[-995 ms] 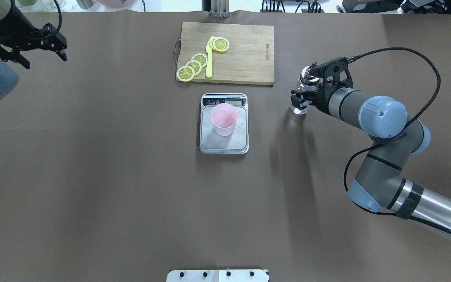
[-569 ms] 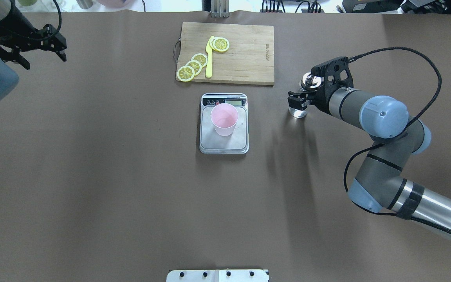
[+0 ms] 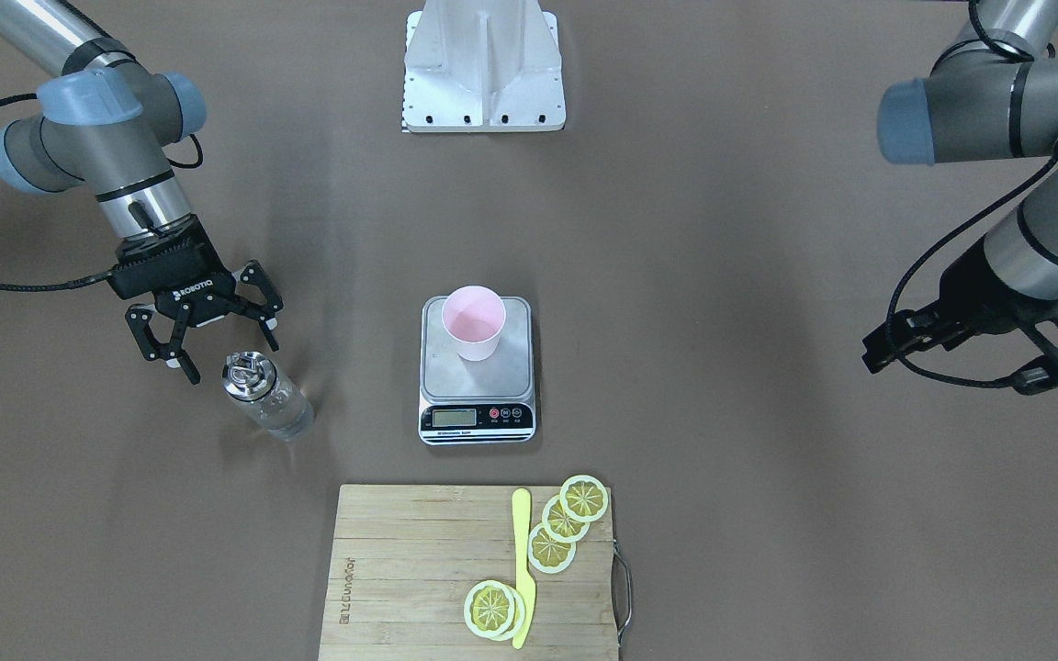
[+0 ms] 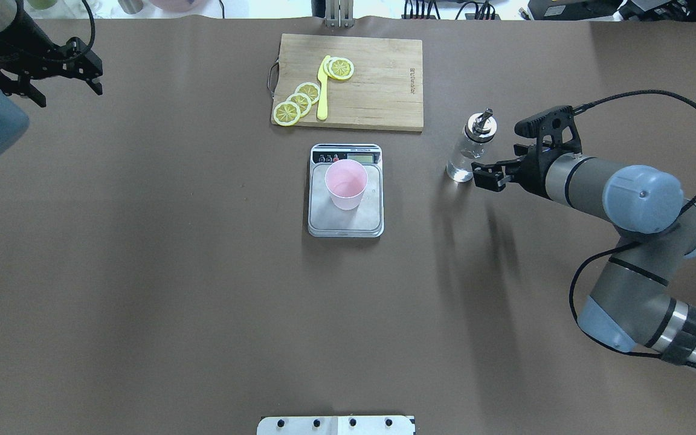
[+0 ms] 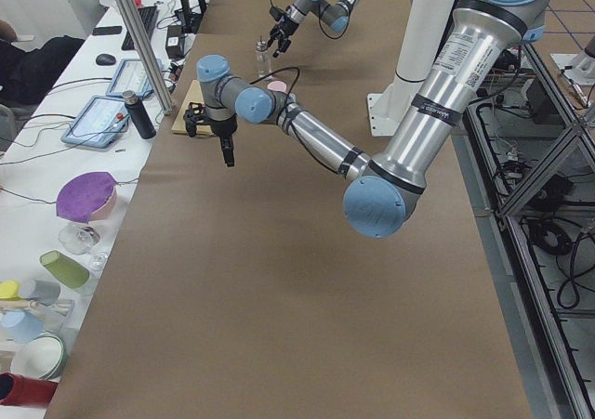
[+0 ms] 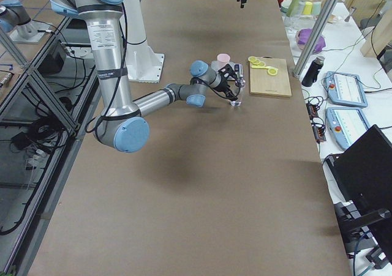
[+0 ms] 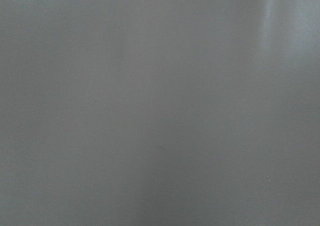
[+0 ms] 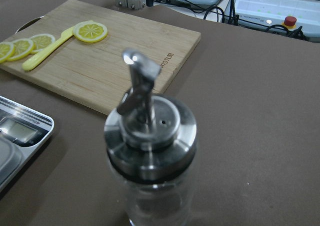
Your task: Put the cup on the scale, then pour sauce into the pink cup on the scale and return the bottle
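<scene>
Right gripper [image 4: 488,175] has backed off the bottle [image 4: 467,151] toward the right edge, jaws wide. Left gripper [image 4: 70,95], far-left corner, unmoved, also wide. Scale [image 4: 345,219] reading illegible.

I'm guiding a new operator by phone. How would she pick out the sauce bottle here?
Find the wooden cutting board with lemon slices. Off its corner on the robot's right stands a small clear glass bottle. Unlike the pale pink cup on the grey steel scale, it has a shiny silver pourer cap.
</scene>
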Robot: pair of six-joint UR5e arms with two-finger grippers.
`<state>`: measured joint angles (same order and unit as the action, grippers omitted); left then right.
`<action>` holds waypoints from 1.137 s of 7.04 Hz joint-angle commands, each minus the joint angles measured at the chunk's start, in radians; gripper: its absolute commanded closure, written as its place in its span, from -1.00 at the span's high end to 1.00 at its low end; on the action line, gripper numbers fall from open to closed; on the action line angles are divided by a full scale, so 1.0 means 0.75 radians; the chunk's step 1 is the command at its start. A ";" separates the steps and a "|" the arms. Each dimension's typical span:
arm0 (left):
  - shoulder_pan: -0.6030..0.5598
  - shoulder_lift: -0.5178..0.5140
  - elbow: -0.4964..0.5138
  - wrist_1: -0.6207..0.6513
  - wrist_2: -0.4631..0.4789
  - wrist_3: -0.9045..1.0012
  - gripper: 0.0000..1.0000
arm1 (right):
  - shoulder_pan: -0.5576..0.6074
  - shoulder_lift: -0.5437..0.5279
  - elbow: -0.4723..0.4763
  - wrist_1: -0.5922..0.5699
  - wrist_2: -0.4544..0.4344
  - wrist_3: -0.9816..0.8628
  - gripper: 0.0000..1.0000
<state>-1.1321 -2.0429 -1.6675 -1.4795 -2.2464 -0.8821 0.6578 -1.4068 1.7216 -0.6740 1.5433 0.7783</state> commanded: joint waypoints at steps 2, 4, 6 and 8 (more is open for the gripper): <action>0.012 -0.007 -0.012 -0.052 0.001 -0.016 0.97 | 0.120 -0.112 0.242 -0.275 0.330 0.059 1.00; 0.010 -0.001 -0.047 -0.054 0.007 0.000 0.97 | 0.495 -0.035 0.288 -0.701 0.814 -0.010 1.00; -0.136 0.074 -0.063 -0.022 0.005 0.419 0.97 | 0.746 -0.022 0.211 -1.108 0.865 -0.663 1.00; -0.424 0.147 0.127 0.070 0.021 0.967 0.97 | 0.975 0.021 -0.061 -1.236 0.920 -0.988 1.00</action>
<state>-1.3209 -1.9526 -1.6696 -1.4537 -2.2391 -0.3917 1.2834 -1.4020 1.7894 -1.5340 2.2010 0.1695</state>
